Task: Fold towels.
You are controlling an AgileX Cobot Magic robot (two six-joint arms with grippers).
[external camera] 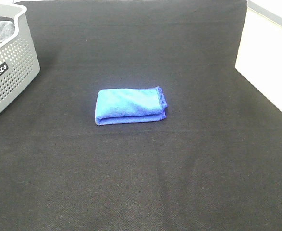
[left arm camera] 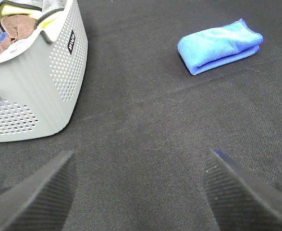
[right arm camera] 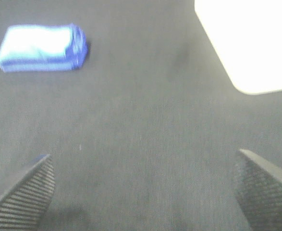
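A bright blue towel (external camera: 130, 105) lies folded into a small thick rectangle in the middle of the black cloth table, its layered hems on its right side. Both wrist views show it too, as a blue towel (left arm camera: 220, 45) and blue towel (right arm camera: 41, 47), well away from the fingers. My left gripper (left arm camera: 138, 185) is open over bare black cloth, nothing between its ribbed fingers (left arm camera: 35, 197). Wide open as well is my right gripper (right arm camera: 143, 187), also holding nothing. Neither arm appears in the exterior high view.
A grey perforated basket (external camera: 13, 67) stands at the far left corner and holds crumpled cloths (left arm camera: 16, 26). A white surface (external camera: 270, 62) borders the black cloth (external camera: 141, 183) on the right.
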